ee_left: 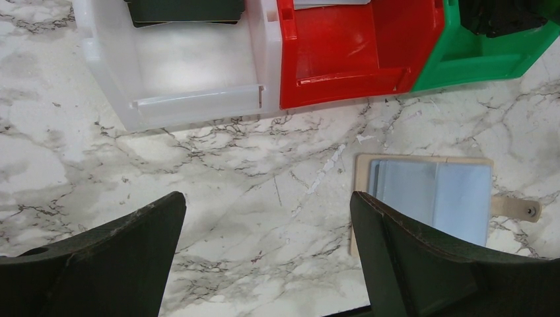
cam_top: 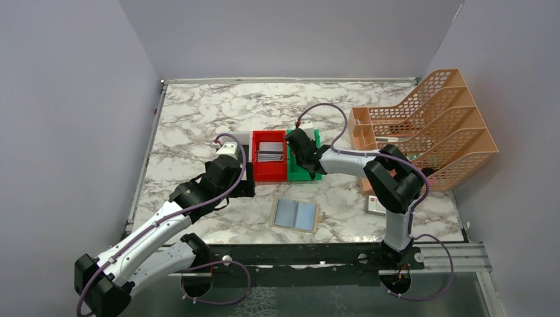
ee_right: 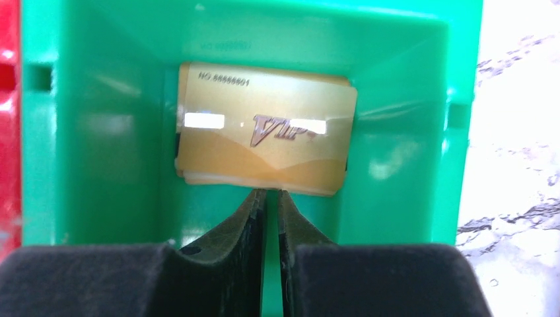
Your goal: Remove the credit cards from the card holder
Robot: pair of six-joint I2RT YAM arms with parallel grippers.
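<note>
the green bin [ee_right: 99, 132] under your right gripper [ee_right: 271, 195] holds a small stack of gold cards [ee_right: 264, 139], the top one stamped vip. the red bin [cam_top: 269, 172] beside it holds grey cards [cam_top: 270, 152], and the clear bin [ee_left: 191, 66] a black item [ee_left: 185, 10]. only your right wrist view shows the gold faces; only the left one shows inside the clear bin. the card holder [cam_top: 295, 214] lies open on the table [cam_top: 198, 119], tan with bluish sleeves. your right fingers are almost together, gripping nothing; your left gripper [ee_left: 267, 205] is spread wide.
</note>
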